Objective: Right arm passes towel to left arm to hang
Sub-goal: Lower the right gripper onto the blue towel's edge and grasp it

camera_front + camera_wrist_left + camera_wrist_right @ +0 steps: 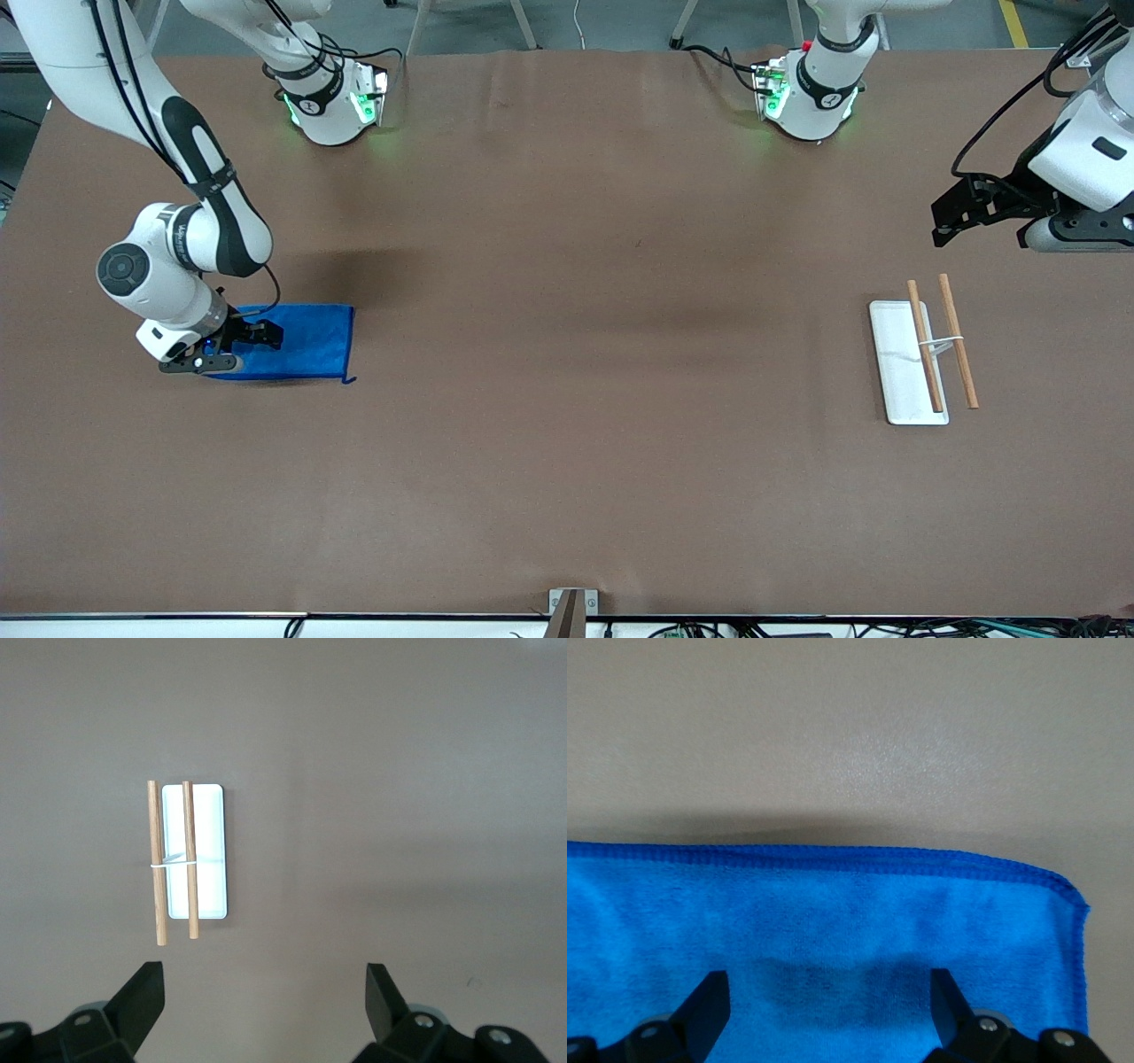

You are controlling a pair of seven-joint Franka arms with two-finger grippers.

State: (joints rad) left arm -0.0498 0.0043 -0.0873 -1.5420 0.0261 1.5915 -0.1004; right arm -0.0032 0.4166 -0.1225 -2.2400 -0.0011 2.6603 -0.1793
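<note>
The towel (301, 342) is a royal-blue folded cloth lying flat on the brown table at the right arm's end, with a small loop tail at the corner nearest the front camera. My right gripper (252, 337) is open and hangs just over the towel's end. In the right wrist view the towel (833, 921) fills the space under the spread fingers (709, 1001), its stitched hem showing. My left gripper (952, 217) is open and empty, up in the air at the left arm's end of the table; that arm waits.
A white tray (897, 372) with two wooden rods (959, 353) joined by a white band lies at the left arm's end, below the left gripper. It also shows in the left wrist view (211, 859). A metal bracket (572, 607) sits at the table's front edge.
</note>
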